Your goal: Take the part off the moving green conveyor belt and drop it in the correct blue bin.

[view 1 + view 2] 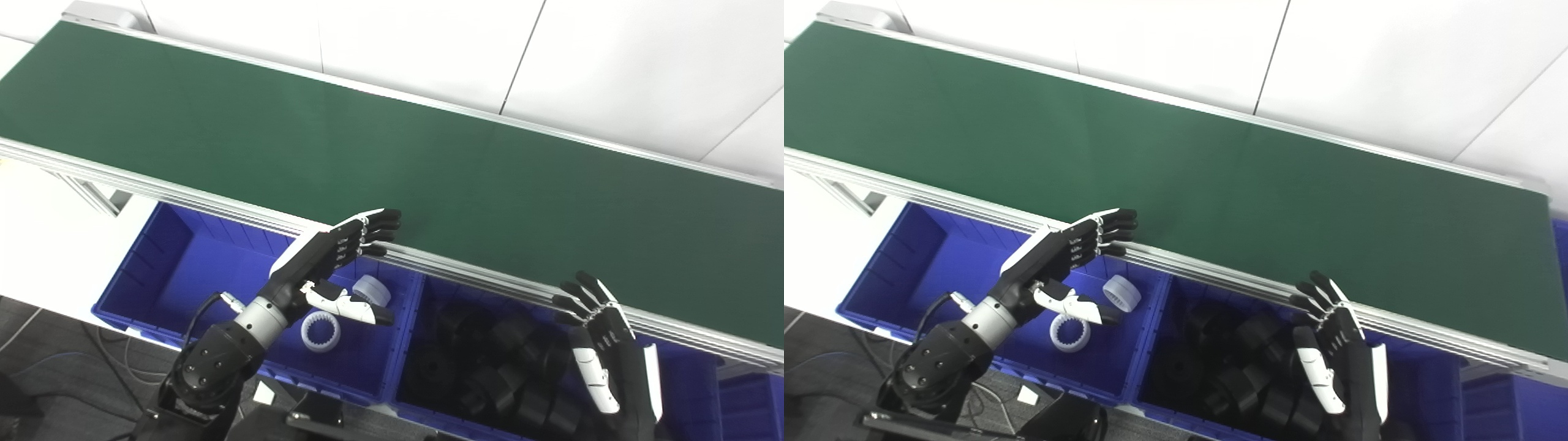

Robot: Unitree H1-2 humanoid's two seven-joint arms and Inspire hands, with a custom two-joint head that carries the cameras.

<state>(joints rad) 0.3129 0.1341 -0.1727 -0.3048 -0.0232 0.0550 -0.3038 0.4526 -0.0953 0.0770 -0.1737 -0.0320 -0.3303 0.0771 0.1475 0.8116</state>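
Left eye view
Belt: the green conveyor belt (392, 153) runs slantwise from upper left to lower right; no part shows on its surface.
Left hand: the left hand (334, 260) hangs over the left blue bin (177, 263), fingers spread and straight, tips over the belt's near metal rail (429, 263), thumb held apart below; it holds nothing.
Right hand: the right hand (603, 343) stands upright over the right blue bin (692, 380), fingers spread wide, tips near the rail, empty.
White parts: a toothed white ring (320, 331) and a white round part (371, 290) lie on the left bin's floor, near each other, just beside the left thumb.
Black parts: a heap of black parts (490, 367) fills the right bin.

Right eye view
Belt: bare green surface here too.
Hands: both are spread and empty, each over its own bin.
Bins: they stand side by side below the rail, walls touching.
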